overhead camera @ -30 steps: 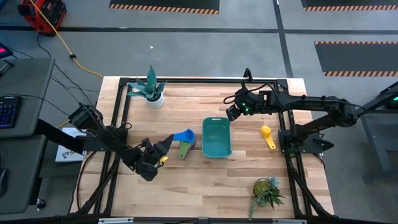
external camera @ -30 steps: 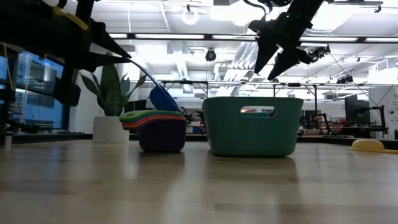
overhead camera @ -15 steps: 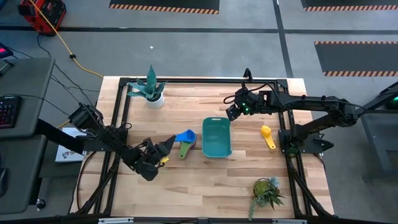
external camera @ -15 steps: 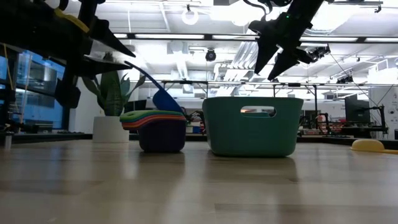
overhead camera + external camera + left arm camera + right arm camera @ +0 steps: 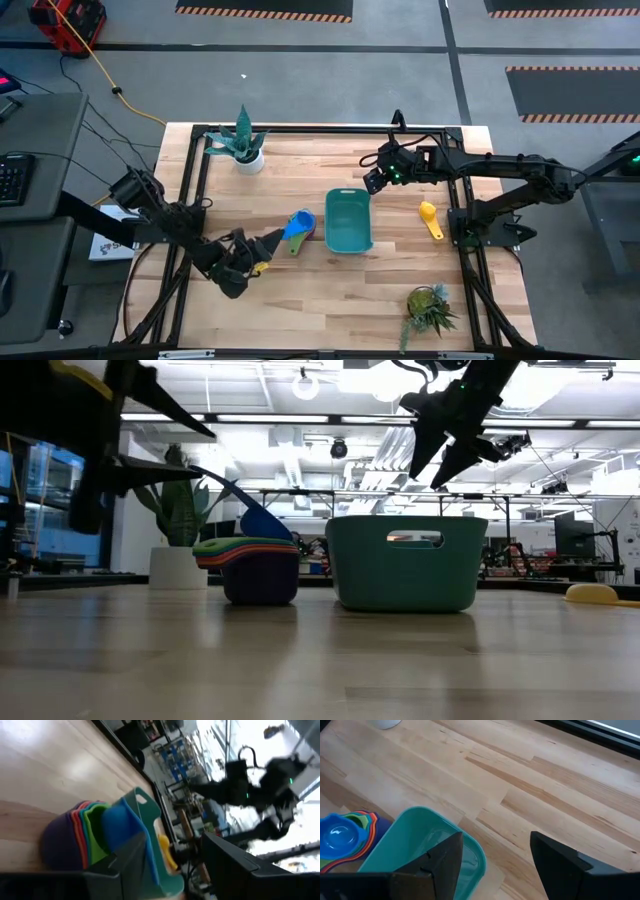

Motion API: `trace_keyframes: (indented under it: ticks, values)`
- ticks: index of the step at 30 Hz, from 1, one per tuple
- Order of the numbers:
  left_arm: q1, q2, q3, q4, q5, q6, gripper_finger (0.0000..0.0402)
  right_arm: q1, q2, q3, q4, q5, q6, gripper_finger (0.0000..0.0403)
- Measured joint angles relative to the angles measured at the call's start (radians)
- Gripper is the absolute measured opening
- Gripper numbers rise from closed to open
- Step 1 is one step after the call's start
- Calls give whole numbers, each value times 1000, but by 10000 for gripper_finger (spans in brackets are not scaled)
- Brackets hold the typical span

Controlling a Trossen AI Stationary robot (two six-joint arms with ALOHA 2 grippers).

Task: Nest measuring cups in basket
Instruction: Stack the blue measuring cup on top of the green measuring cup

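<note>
Left gripper (image 5: pixel 268 243) backed off, fingers spread, blue cup (image 5: pixel 299 222) atop nested stack (image 5: pixel 258 568) beside basket (image 5: pixel 347 221), yellow cup (image 5: pixel 429 213) apart, right gripper (image 5: pixel 372 181) open above.

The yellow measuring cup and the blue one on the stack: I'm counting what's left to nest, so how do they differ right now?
The yellow measuring cup lies alone on the table right of the basket; the blue measuring cup sits on top of the stack of cups left of the basket. No gripper is near the yellow cup, while the left gripper, open, is beside the blue one. The right gripper hangs open above the basket's far end. Neither cup is in the basket.
</note>
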Motion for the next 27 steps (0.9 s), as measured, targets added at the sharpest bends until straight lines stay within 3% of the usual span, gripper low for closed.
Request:
trace_keyframes:
  ticks: [6, 16, 21, 24, 27]
  values:
    - [-38, 0, 0, -12, -14, 50, 186, 0, 0, 0, 0, -1, 0, 224]
    - [-34, -59, -2, -224, -7, -25, 186, 0, 0, 0, 7, -30, 4, 224]
    - [-22, -179, -1, -352, 211, 189, 164, 0, 0, 0, 20, -50, 4, 224]
    - [39, -246, 1, -450, 419, 320, 99, 0, 0, 0, 26, -50, 4, 224]
    - [109, -279, 35, -586, 560, 403, 19, 0, 0, 0, 36, -51, 4, 224]
